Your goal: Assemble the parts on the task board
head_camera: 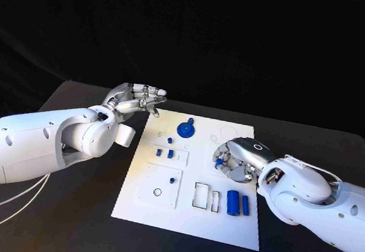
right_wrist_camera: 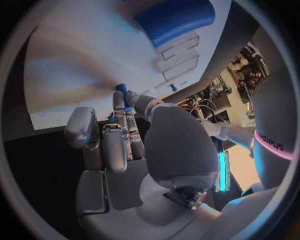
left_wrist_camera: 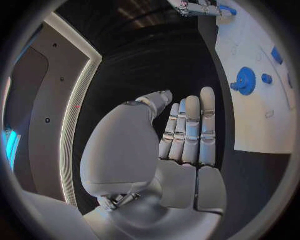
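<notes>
I am pinching a small blue part (head_camera: 220,162) in my right hand (head_camera: 236,159) over the task board (head_camera: 187,222), near its right side. My left hand (head_camera: 136,100) is hovering empty, fingers loosely apart, just off the board's far left corner.

Blue gear (head_camera: 186,128) and cylinders (head_camera: 237,203) stud the task board (head_camera: 146,211); surrounding table (head_camera: 65,223) lies open.
</notes>
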